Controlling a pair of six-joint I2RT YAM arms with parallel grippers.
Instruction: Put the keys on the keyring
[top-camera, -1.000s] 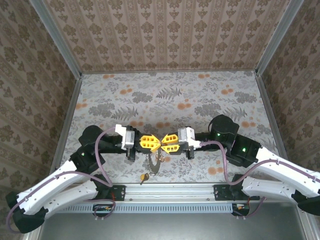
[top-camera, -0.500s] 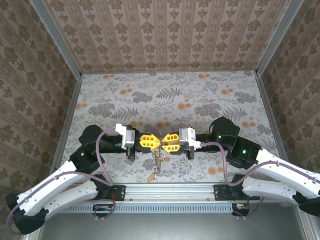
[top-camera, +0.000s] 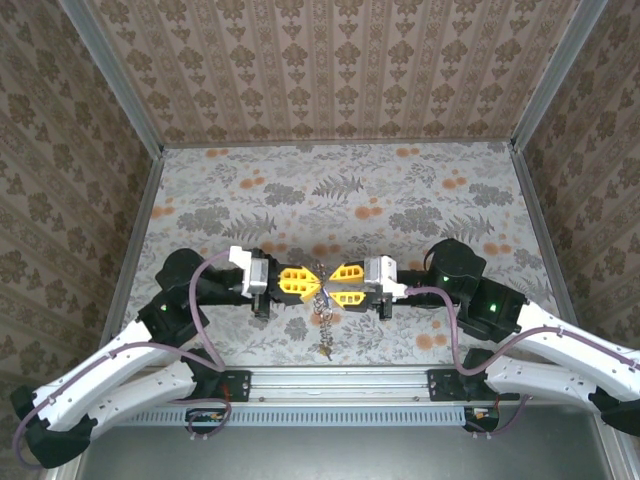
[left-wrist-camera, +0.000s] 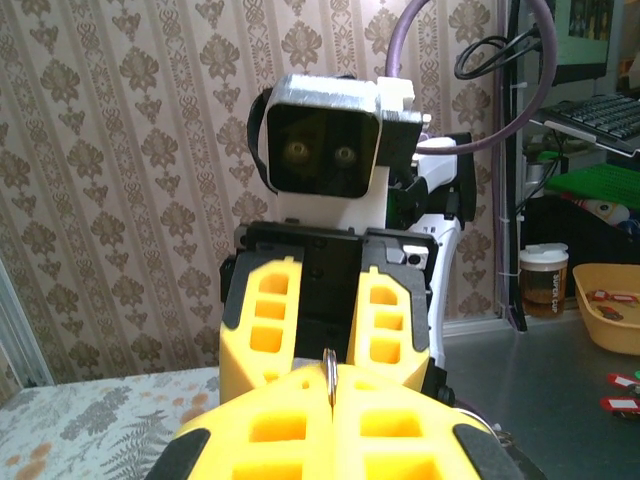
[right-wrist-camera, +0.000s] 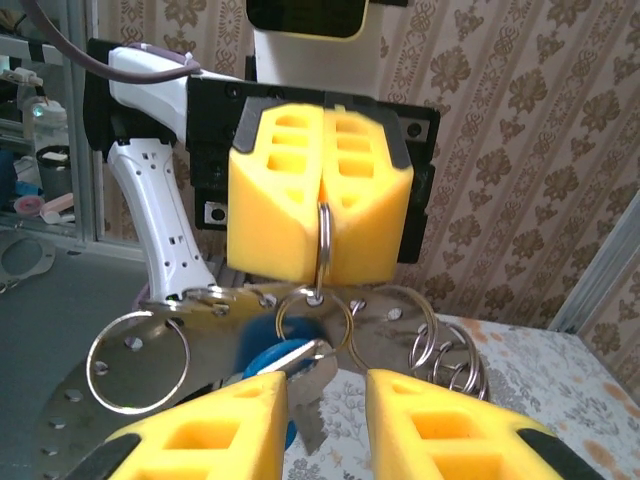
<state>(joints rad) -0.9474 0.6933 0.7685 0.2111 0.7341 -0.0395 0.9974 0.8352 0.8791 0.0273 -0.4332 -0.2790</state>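
1. Well, the left tool (top-camera: 310, 283) is clenched on a ring of the keyring (top-camera: 322, 318), whose chain dangles beneath both tools, above the worktop (top-camera: 400, 200).
2. Facing it, the right tool (right-wrist-camera: 325, 410) stands released, fingers apart.
3. A blue-headed key (right-wrist-camera: 272, 362) hangs just ahead of that gap, under the left tool.

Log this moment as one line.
left gripper: shut on keyring | right gripper: open, blue key just ahead of its gap | keyring: dangling below left gripper
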